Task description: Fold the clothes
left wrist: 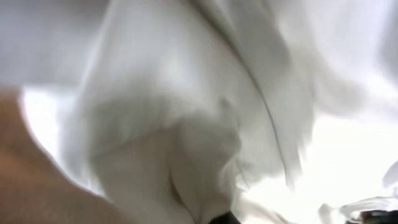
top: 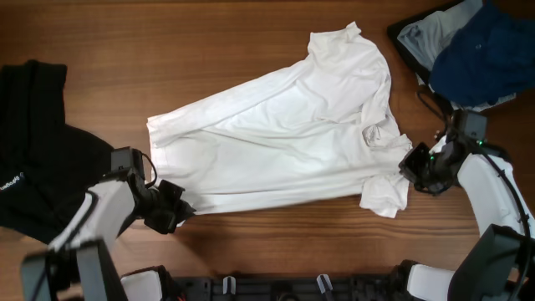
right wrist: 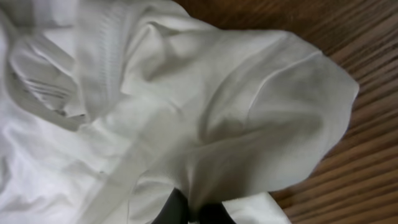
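Brown wooden worktop (top: 167, 50) fills the overhead view, and a white T-shirt (top: 284, 134) lies spread across its middle at a slant. The left pincer (top: 177, 209) sits at the shirt's lower hem corner, with the cloth running up and away from it toward the far side. The right pincer (top: 412, 167) is at the opposite end, touching the bunched sleeve, with the collar (top: 376, 134) just beside it. A black garment (top: 33, 150) lies behind the left pincer at the worktop's edge. A dark blue garment (top: 485, 50) and a grey-blue garment (top: 422, 38) are heaped together well beyond the right pincer, in the far corner.

From the left wrist, blurred white T-shirt (left wrist: 186, 93) cloth covers nearly everything, hanging in folds close above the lens. Only a dark tip of the fingers (left wrist: 224, 219) shows at the bottom edge, but this pincer is closed.

From the right wrist, the T-shirt (right wrist: 236, 112) is sharp: a rounded sleeve bulges ahead of the pincer, and the ribbed collar (right wrist: 50, 99) lies off to one side. Bare worktop (right wrist: 348, 37) shows beyond the sleeve. The dark fingers (right wrist: 177, 208) are closed, pinching a fold of the shirt.
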Robot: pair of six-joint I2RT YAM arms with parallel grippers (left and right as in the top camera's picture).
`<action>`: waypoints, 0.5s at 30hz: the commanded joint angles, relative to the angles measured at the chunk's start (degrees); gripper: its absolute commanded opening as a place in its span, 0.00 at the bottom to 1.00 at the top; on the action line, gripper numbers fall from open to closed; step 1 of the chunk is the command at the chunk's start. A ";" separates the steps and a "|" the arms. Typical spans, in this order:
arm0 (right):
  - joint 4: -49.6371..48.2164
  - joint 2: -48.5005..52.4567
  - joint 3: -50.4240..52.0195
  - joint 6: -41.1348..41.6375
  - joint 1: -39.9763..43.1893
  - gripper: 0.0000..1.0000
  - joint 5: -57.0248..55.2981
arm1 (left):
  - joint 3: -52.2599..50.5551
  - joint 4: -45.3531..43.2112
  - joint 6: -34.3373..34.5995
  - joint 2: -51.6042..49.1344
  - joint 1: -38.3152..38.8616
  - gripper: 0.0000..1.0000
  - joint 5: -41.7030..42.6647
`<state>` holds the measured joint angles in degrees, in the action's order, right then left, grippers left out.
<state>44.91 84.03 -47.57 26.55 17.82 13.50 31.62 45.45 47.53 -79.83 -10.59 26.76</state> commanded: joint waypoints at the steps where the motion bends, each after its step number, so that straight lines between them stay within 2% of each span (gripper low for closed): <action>1: 0.09 -0.68 -3.19 0.68 -0.02 0.05 -0.13 | 1.05 2.56 1.86 8.57 2.47 0.04 -4.33; 9: 1.40 -0.85 -3.45 0.55 -1.86 0.05 -0.68 | 1.05 11.06 4.57 18.45 3.48 0.04 -4.35; 15: 1.40 -0.92 -5.46 0.39 -12.90 0.04 -6.82 | 2.69 9.18 4.57 21.05 3.48 0.04 -8.00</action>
<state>46.50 83.99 -49.78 26.79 9.96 11.18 31.86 55.61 51.40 -59.61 -7.38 22.22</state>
